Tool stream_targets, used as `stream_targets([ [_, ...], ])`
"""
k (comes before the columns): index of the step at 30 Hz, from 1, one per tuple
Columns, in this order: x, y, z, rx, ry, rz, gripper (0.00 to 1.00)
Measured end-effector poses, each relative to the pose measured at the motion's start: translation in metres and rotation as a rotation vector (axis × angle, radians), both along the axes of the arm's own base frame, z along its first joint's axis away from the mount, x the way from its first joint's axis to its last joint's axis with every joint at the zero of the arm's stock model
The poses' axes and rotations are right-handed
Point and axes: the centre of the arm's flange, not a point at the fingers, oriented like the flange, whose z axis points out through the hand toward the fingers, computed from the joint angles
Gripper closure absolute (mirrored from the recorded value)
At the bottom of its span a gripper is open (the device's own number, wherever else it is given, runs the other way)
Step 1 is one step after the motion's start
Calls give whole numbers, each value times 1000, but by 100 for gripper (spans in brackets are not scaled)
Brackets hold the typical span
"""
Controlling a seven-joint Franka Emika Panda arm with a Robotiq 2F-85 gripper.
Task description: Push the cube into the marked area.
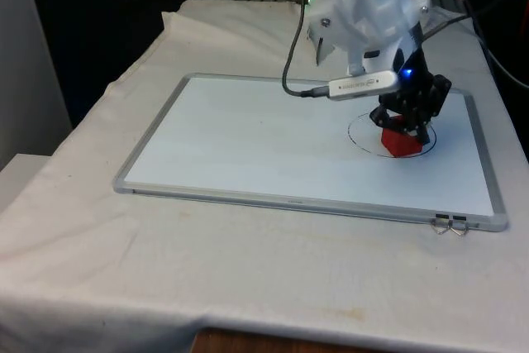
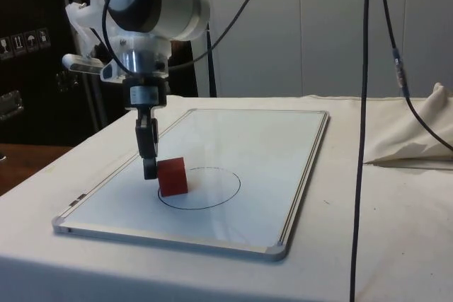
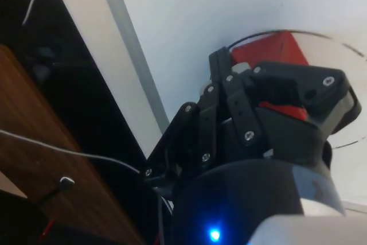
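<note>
The black two-finger gripper (image 2: 149,167) hangs at a tilt over the flat white-surfaced board with a grey metal rim (image 2: 306,167), its tips at board level. In the side view the fingers read as one narrow black column, so they appear pressed together rather than spread; nothing is pinched between them. Their lower end touches, or sits just beside, one upright face of the small red solid cube (image 2: 173,177), on the side away from the middle of the thin black drawn circle (image 2: 233,192).

The cube rests on the board at the circle's edge. In the side view it straddles the line, with much of its base already inside. In the front view the cube (image 1: 402,142) sits within the circle (image 1: 354,131), towards the front view's right.

It looks rigid and light, probably wood or plastic, and the smooth board should let it slide easily. A block this squat is unlikely to tip, but an off-centre push would likely spin it. No grasp is needed: contact low and in the middle of the face now at the fingers seems best.

A cube has no long axis. It stands flat on one face, turned a little so that one upright face is nearly square to the side camera.
</note>
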Motion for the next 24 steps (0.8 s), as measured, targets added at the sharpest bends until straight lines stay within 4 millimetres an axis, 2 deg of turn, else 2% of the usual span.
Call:
stream_targets([
  [10, -4, 17, 1, -23, 21, 23, 100],
  [24, -2, 19, 10, -65, 38, 27, 100],
])
